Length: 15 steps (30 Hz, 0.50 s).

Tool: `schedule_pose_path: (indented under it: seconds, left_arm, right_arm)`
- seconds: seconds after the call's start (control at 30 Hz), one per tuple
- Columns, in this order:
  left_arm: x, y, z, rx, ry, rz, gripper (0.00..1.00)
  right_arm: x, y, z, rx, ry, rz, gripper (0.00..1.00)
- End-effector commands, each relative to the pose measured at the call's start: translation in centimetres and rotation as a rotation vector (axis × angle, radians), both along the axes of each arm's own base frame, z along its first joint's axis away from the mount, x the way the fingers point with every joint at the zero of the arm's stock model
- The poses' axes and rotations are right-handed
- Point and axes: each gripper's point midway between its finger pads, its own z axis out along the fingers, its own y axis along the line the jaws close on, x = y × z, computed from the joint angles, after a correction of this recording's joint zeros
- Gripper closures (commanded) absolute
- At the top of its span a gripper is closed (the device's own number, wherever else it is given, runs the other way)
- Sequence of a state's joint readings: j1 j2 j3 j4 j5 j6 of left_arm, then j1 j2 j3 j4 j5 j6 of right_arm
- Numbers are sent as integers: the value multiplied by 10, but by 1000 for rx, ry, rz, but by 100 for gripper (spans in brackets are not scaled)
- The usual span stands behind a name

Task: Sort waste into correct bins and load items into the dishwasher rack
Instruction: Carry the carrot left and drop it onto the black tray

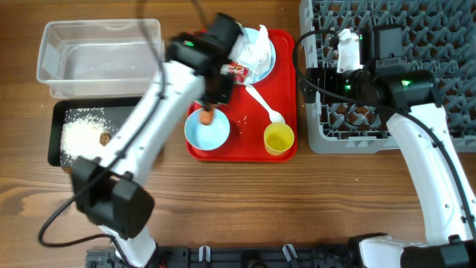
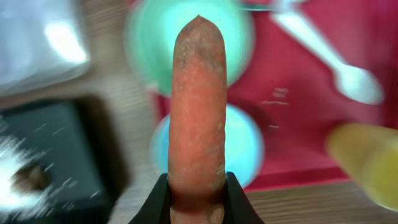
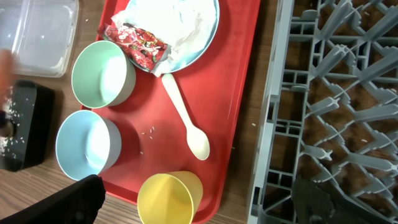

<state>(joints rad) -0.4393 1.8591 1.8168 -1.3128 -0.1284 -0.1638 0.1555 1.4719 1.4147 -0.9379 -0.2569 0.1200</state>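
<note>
Clamping the carrot (image 2: 198, 106), left gripper (image 2: 197, 183) hovers above the red tray (image 1: 249, 141). Right gripper (image 3: 196, 190), beside that tray, gapes empty.

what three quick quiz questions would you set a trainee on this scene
1. True or false: the left claw grips the carrot.
2. Where does the white spoon lie? A dishwasher rack, B red tray, C clear tub.
3. Which bin holds the rice grains?
Key: 1 true; 2 B; 3 the black tray.
</note>
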Motion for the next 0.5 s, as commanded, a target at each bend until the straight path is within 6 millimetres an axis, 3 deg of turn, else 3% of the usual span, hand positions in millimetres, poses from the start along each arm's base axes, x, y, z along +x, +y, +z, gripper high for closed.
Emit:
schedule_pose_path:
  seconds: [0.0,0.17,0.3,0.47]
  left_arm:
    - [5,64,12,52,2,185,96]
    - [-9,157,-4,78,113,438,96]
    - [-23,206,-10,73,154,603,96]
    - [-43,251,-28,50,203,800,96]
  right_arm:
    - [5,-2,2,-2,-6,-17,0]
    - [5,-2,2,-2,-6,-17,0]
    - [6,-2,3,-1,-9,-17,0]
    - [6,-2,3,-1,-9,-17,0]
